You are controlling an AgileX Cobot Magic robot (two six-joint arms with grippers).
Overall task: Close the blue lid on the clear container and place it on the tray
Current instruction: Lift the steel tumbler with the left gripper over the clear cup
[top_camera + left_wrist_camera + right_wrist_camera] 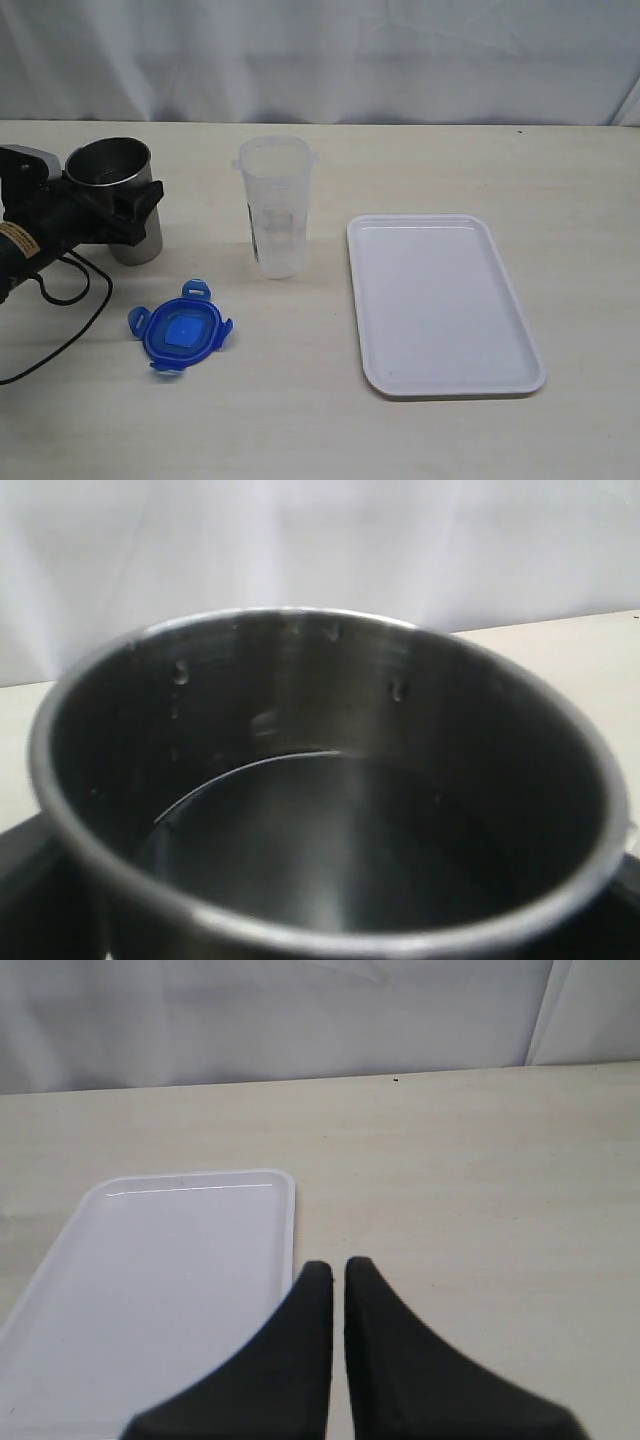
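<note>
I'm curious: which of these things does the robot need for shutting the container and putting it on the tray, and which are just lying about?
Needed:
- blue lid
- clear container
- tray

Not needed:
- steel cup, though the left gripper is around it

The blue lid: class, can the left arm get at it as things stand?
Probably not yet: the left gripper seems closed round the steel cup. Once that is released, the blue lid lies near it with nothing in between.

the steel cup point(108, 165) hides the far finger of the left gripper point(118, 200), and the label on the clear container point(275, 205) beside it is unreadably small.
</note>
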